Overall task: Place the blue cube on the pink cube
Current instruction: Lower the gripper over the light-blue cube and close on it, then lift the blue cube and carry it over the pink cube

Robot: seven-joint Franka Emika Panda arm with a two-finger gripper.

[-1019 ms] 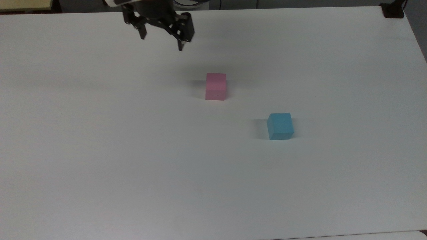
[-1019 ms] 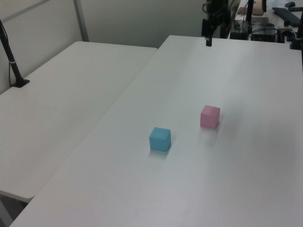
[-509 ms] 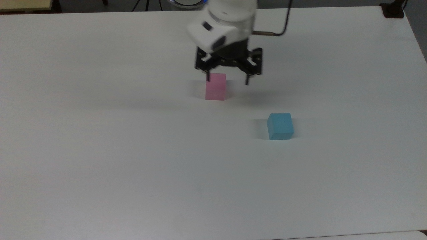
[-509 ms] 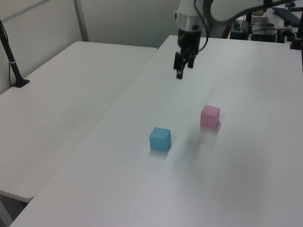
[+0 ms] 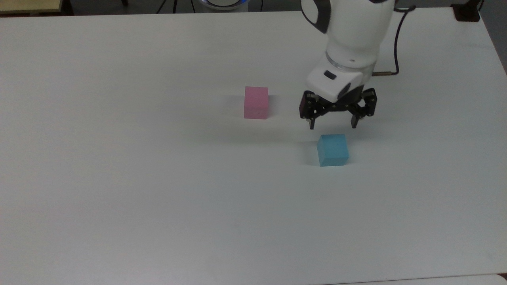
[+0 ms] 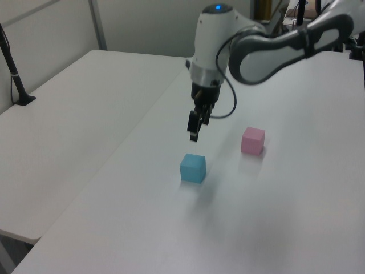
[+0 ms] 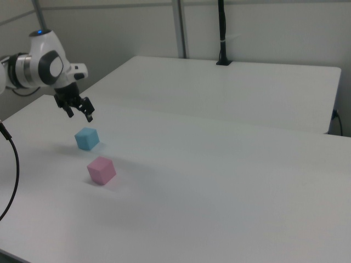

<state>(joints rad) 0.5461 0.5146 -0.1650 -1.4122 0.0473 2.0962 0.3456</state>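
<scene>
i see my gripper [image 5: 332, 126] spread open, empty, just above the blue cube [image 5: 333, 149]; the pink cube [image 5: 256, 102] sits apart from that blue cube.

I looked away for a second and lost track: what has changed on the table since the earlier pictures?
The pincer swept from the far edge, past the pink cube, to hover open just above the blue cube, towards the top view's right. It grasped nothing. Both cubes stayed where they were on the table, apart.
</scene>
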